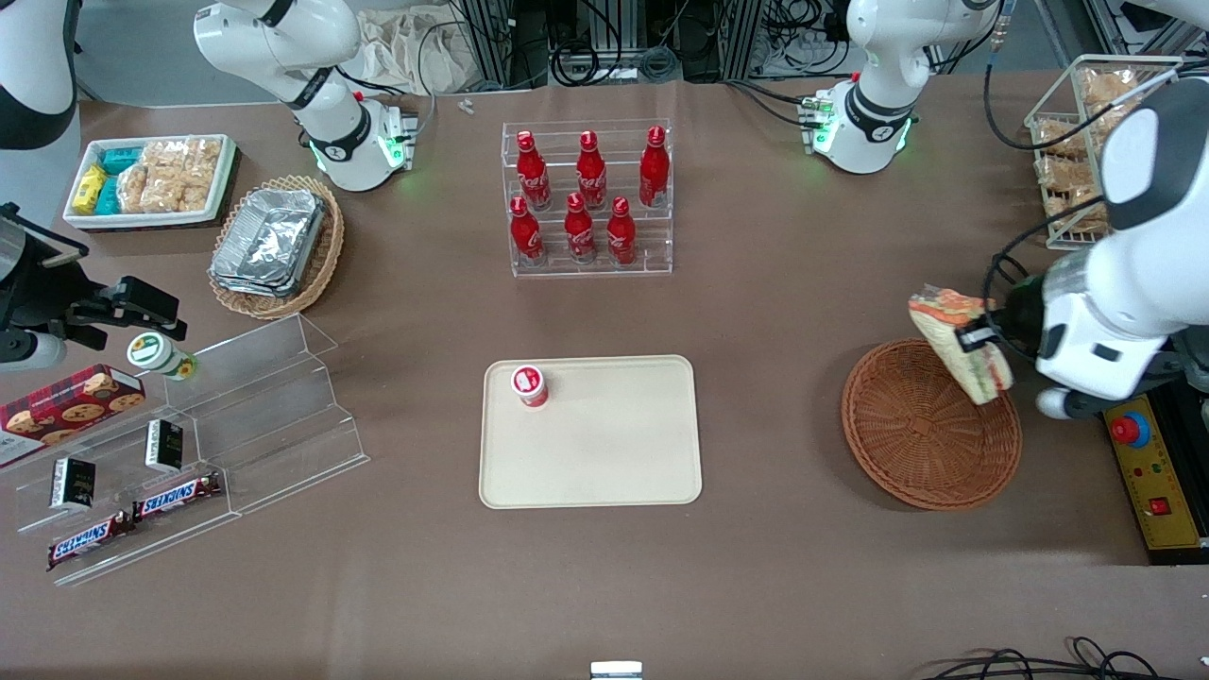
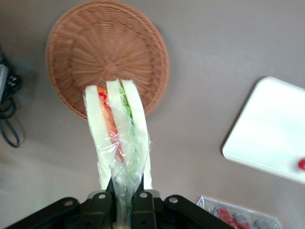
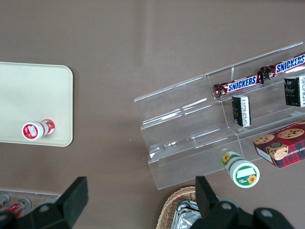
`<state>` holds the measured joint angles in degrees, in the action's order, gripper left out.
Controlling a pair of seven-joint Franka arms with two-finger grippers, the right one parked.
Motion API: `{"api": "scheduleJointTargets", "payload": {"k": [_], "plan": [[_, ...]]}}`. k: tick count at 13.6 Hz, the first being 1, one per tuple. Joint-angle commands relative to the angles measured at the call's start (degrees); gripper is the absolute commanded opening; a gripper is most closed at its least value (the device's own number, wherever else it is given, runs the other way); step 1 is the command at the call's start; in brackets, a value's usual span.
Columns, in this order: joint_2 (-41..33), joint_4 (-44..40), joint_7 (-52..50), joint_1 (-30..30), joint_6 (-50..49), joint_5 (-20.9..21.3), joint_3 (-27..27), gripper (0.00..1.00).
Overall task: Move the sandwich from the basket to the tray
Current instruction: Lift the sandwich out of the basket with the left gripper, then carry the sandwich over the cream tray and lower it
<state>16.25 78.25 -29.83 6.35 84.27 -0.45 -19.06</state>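
Note:
The wrapped wedge sandwich (image 1: 959, 342) hangs in the air above the rim of the round reddish-brown wicker basket (image 1: 930, 425), on the basket's working-arm side. My left gripper (image 1: 982, 338) is shut on the sandwich. In the left wrist view the sandwich (image 2: 119, 138) points toward the basket (image 2: 107, 55), with the fingers (image 2: 145, 206) pinching its clear wrap. The basket has nothing in it. The cream tray (image 1: 590, 432) lies at the table's middle and also shows in the left wrist view (image 2: 271, 129). A small red-and-white cup (image 1: 530, 385) stands on the tray.
A clear rack of red bottles (image 1: 587, 198) stands farther from the front camera than the tray. A white wire rack of bagged snacks (image 1: 1086, 142) and a yellow button box (image 1: 1152, 472) lie at the working arm's end. A clear stepped shelf (image 1: 189, 444) with snacks lies toward the parked arm's end.

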Motion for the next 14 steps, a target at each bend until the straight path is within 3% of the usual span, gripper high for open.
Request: {"api": "scheduleJointTargets", "payload": {"k": [1, 4, 7, 14], "plan": [[0.36, -1.26, -0.39, -1.59, -1.83, 2.19, -6.66, 0.0], [2.38, -3.45, 1.34, -7.64, -0.86, 3.96, -9.24, 0.0], [4.75, -2.76, 2.84, -11.7, 6.5, 3.96, -9.24, 0.0], [19.95, -2.31, -1.73, -18.81, 26.98, 5.28, -8.98, 0.0]]}}
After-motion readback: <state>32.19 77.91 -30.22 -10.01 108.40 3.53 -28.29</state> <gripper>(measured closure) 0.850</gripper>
